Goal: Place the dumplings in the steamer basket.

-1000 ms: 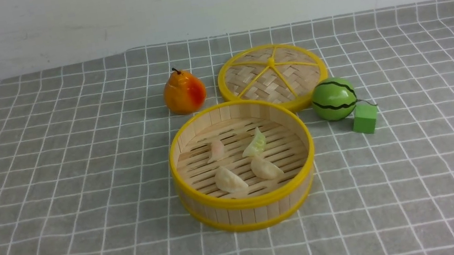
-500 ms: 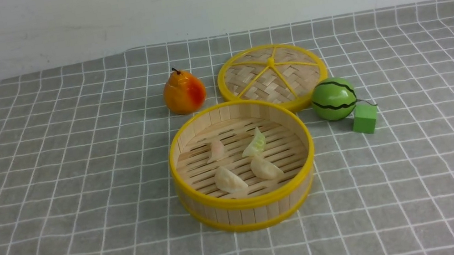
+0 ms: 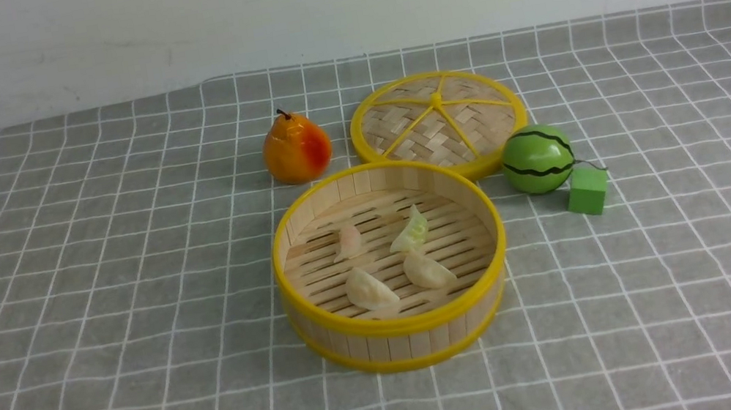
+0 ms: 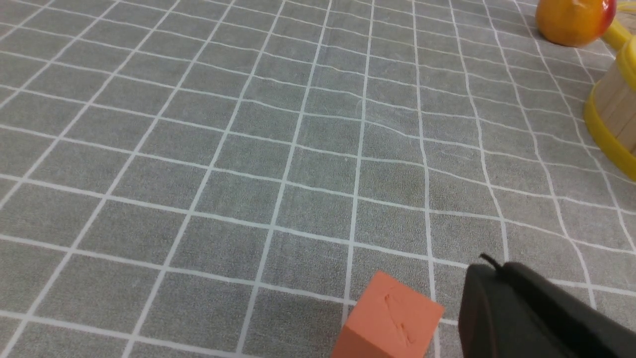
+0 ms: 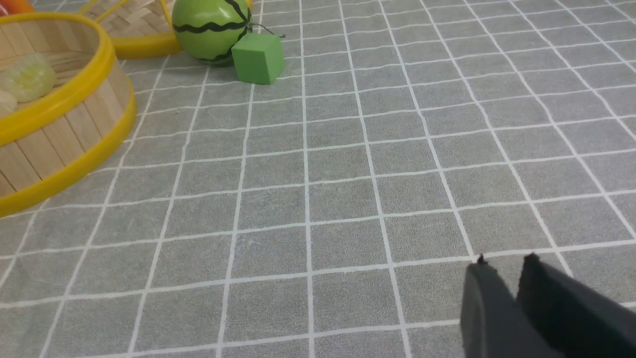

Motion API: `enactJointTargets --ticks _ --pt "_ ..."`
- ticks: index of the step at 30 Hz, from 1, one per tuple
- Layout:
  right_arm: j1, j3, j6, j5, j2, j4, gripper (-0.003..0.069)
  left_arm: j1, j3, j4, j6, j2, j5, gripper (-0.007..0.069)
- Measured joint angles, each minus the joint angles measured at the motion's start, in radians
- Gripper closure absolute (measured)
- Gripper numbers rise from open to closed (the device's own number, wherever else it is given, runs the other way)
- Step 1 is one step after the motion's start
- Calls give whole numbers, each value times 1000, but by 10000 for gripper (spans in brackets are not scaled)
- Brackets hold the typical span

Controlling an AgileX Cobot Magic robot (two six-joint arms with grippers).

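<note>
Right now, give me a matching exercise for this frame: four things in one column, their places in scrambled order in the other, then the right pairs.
Things:
1. pale green dumpling
2. pear
3. green cube
4. woven lid

Places:
A. on the cloth, beside the toy watermelon
B. flat on the cloth, behind the steamer basket
C. on the slatted floor inside the steamer basket
D. upright on the cloth, left of the woven lid

Pairs: 1-C, 2-D, 3-A, 4-B

Four dumplings (image 3: 390, 260) lie in the steamer basket (image 3: 402, 336) (lid (image 3: 438, 122) just behind it).
</note>
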Motion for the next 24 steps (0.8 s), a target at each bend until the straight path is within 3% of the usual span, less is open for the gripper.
enactJointTargets --ticks 24 --pt "0 0 0 0 0 0 527 0 0 0 0 0 0 630"
